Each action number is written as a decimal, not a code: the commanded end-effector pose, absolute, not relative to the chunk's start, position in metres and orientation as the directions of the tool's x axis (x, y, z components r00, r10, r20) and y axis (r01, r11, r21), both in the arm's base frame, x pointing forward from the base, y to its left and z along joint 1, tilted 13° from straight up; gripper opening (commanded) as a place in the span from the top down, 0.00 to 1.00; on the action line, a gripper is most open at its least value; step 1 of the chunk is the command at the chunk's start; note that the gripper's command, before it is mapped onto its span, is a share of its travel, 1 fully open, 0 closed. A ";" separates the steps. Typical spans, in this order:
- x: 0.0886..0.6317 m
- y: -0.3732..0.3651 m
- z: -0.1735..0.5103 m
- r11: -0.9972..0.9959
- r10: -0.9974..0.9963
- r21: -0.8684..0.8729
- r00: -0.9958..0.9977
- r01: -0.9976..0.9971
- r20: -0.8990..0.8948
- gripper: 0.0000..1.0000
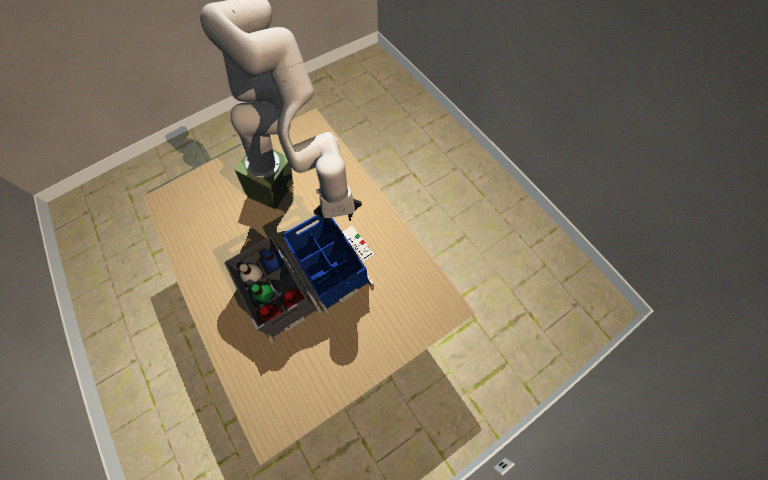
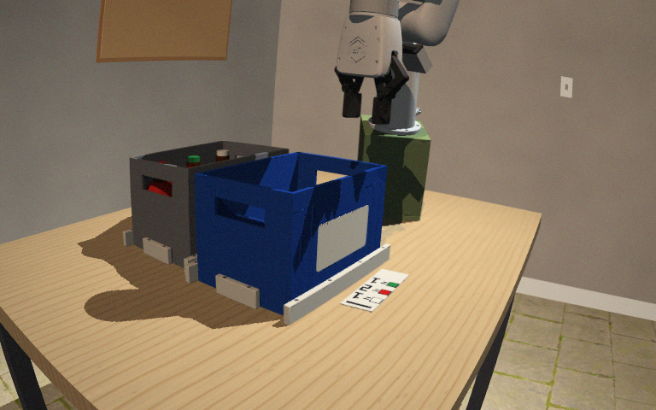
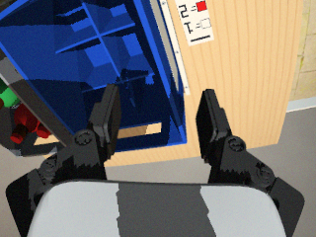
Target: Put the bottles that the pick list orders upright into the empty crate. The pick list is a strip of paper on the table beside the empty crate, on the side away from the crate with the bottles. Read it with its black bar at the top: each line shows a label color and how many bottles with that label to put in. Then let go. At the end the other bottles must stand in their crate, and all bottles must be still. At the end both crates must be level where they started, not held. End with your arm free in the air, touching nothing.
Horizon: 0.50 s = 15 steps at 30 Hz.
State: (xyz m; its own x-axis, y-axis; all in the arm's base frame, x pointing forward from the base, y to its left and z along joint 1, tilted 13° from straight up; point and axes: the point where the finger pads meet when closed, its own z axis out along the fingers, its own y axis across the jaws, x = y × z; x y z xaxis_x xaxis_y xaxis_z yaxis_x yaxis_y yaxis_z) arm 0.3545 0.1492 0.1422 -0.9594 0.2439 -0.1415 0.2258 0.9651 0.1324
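The gripper is partly open and empty, high above the blue crate's end toward the arm base. The blue crate is level with empty compartments. The grey crate beside it holds a white bottle, a green bottle, a blue bottle and two red bottles, one in its end corner and one beside it. The pick list reads from its black bar: white 1, red 2, green 1.
Low pale rails stand around the crate bases on the wooden table. The green pedestal carries the arm behind the crates. The grey and blue crates stand close side by side, their high walls nearly touching.
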 end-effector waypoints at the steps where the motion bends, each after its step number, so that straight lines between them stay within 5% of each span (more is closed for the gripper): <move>1: 0.359 0.125 0.145 0.988 0.093 0.136 -0.982 0.071 -0.163 0.35; 15: 0.367 0.066 0.147 0.948 -0.293 0.063 -0.934 -0.311 -0.204 0.35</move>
